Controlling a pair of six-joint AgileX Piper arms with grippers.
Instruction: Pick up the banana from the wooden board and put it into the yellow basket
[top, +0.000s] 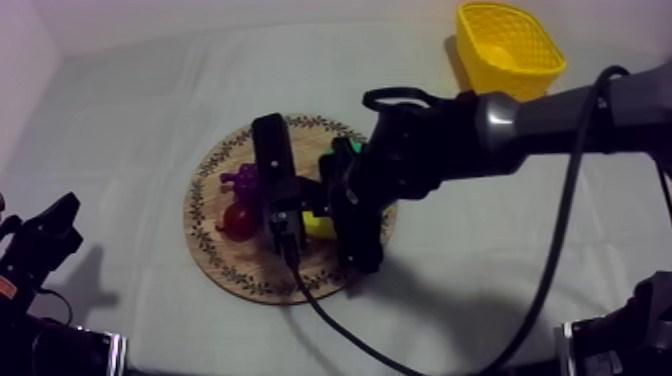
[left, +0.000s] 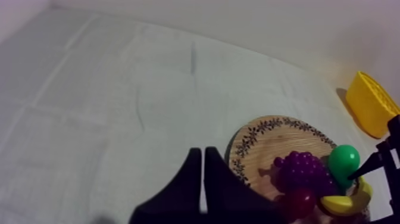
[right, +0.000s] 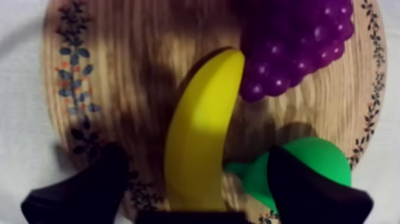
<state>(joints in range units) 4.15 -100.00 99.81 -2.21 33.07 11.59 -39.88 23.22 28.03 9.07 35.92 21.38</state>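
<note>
Hovering over the board (right: 119, 59), right gripper (right: 196, 154) spread wide astride the banana (right: 202, 113), not yet clamped, grapes (right: 294, 47) and pear (right: 324, 156) beside it, left gripper (left: 202, 154) pinched closed on nothing, basket (top: 508, 48) well apart

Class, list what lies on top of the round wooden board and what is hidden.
On the wooden board lie a banana, grapes, a pear and a small red fruit. From above, my right arm covers much of the banana.
</note>
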